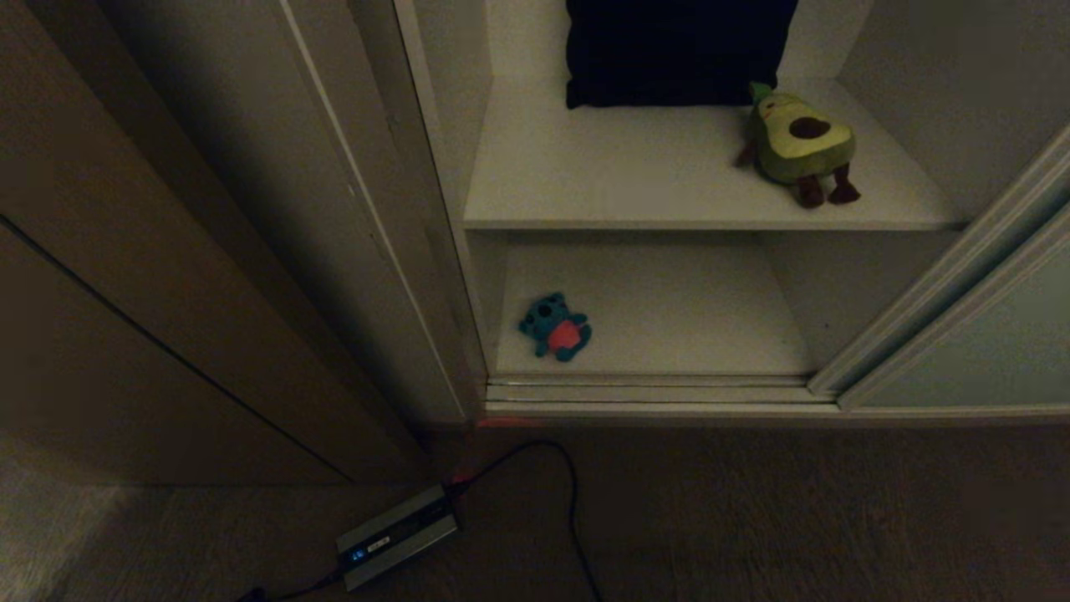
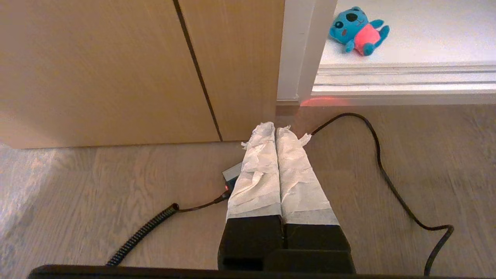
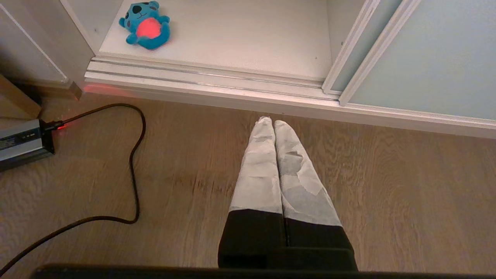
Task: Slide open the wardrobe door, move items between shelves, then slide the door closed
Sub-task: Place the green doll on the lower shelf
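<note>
The wardrobe stands open, its pale sliding door [image 1: 978, 351] [image 3: 422, 58] pushed to the right. A green avocado plush [image 1: 801, 144] sits at the right of the upper shelf [image 1: 635, 180]. On the lower shelf [image 1: 669, 318], near its left front corner, lies a teal monster plush [image 1: 555, 327] [image 2: 358, 31] [image 3: 146, 25] with a red-pink belly. Neither arm shows in the head view. My left gripper [image 2: 276, 128] is shut and empty, well above the floor and back from the wardrobe. The right gripper [image 3: 271, 123], also shut and empty, points at the floor track.
A grey box [image 1: 397, 535] [image 3: 21, 143] with a black cable [image 1: 573, 510] [image 3: 133, 166] lies on the wooden floor before the wardrobe. Brown wooden side boards [image 1: 125, 276] [image 2: 116, 69] stand on the left. A dark cushion [image 1: 677, 50] rests at the back of the upper shelf. The ribbed floor track [image 1: 652, 393] runs along the opening.
</note>
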`<state>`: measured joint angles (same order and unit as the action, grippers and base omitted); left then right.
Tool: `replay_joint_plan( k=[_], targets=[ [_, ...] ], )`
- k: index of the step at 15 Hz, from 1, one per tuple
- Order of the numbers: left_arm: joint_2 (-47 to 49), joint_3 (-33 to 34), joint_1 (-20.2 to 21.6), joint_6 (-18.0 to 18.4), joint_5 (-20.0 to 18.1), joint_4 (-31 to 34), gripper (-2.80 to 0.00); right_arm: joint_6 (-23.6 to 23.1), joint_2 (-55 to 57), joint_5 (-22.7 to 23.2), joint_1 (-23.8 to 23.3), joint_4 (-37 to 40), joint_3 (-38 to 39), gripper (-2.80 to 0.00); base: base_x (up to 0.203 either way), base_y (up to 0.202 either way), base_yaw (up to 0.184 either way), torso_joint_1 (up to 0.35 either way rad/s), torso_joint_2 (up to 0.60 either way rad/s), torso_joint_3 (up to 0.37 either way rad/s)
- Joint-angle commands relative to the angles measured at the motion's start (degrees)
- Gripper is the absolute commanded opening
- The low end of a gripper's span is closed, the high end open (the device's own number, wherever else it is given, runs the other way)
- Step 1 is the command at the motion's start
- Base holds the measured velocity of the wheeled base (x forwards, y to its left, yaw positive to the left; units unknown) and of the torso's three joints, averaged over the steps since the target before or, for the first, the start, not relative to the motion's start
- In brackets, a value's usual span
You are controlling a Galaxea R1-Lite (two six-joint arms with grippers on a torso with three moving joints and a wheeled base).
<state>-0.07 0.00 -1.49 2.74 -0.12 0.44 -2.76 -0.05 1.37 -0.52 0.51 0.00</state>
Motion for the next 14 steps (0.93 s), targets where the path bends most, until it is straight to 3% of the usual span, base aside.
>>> replay_joint_plan(
  k=[1, 4, 14],
  targets=[
    [0.0, 0.0, 0.0, 0.2, -0.1, 0.0, -2.80, 0.0, 0.0, 0.0, 0.0, 0.0, 0.2, -2.80, 0.000, 0.000, 0.000, 0.000, 0.00, 0.000],
    [0.0, 0.0, 0.0, 0.4, -0.1, 0.0, -2.80, 0.0, 0.0, 0.0, 0.0, 0.0, 0.2, -2.80, 0.022, 0.000, 0.000, 0.001, 0.00, 0.001],
    [0.0, 0.0, 0.0, 0.6, -0.1, 0.0, -2.80, 0.0, 0.0, 0.0, 0.0, 0.0, 0.2, -2.80, 0.193, 0.000, 0.001, 0.004, 0.00, 0.004]
  ],
)
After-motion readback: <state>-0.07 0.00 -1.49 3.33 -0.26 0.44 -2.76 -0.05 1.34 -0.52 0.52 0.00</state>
